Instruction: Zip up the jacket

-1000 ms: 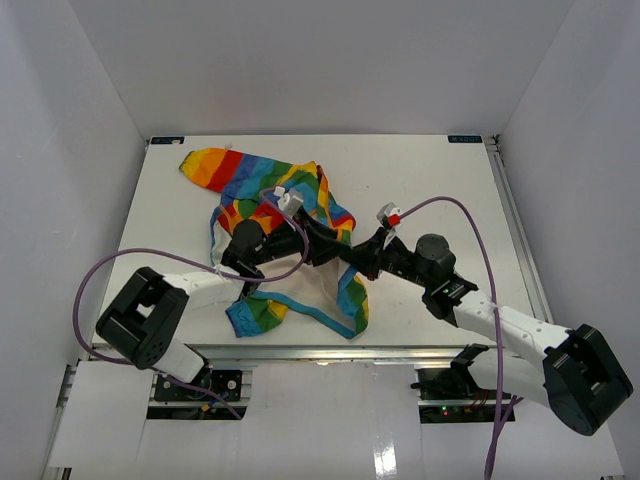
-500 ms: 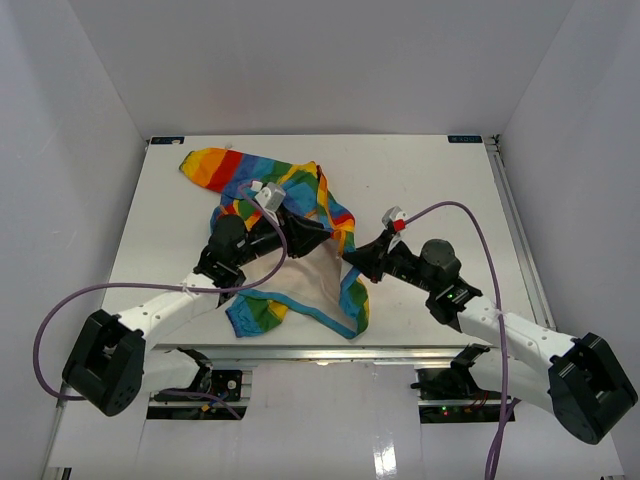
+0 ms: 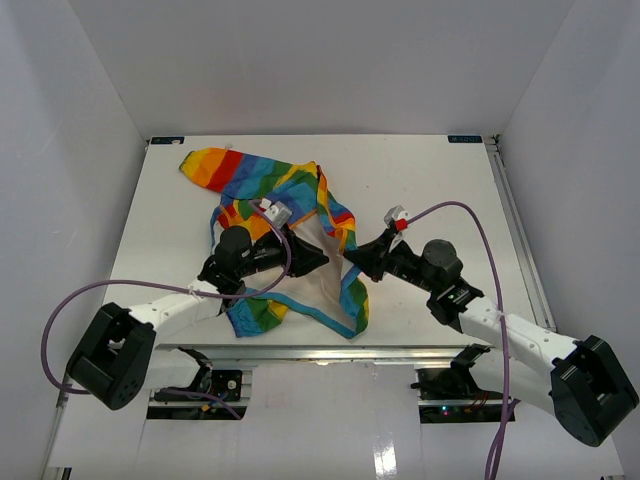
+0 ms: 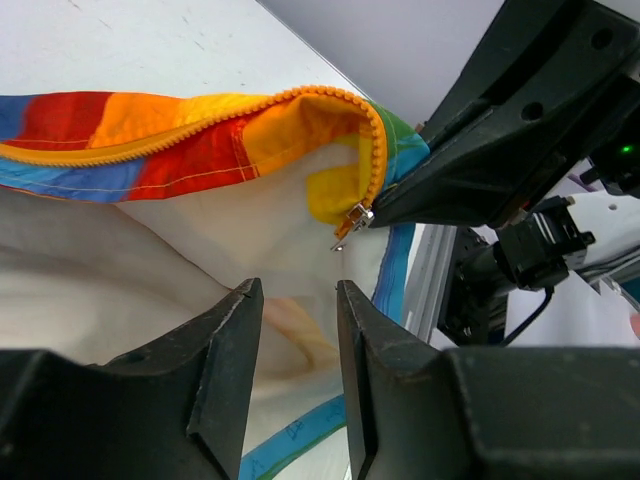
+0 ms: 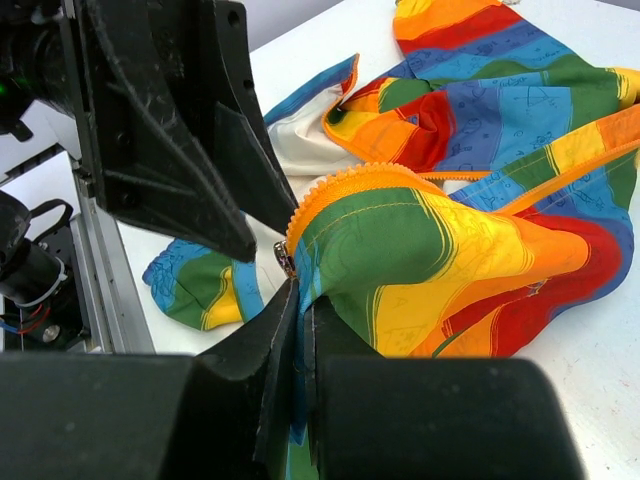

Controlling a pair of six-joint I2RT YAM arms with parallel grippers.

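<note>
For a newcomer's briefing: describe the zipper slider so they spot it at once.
Start at the rainbow-striped jacket on the white table. Follow its orange zipper teeth round the curve to their end. There hangs the small silver slider, the only metal piece there.

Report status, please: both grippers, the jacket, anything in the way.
Right gripper shut on jacket edge. Left gripper open, just short of zipper slider. Jacket unzipped. Nothing blocking seen.

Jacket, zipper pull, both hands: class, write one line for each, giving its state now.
jacket: unzipped, lying open, white lining showing.
zipper pull: dangling below the orange teeth.
left hand: open, holding nothing.
right hand: shut on the jacket's edge beside the zipper pull.
</note>
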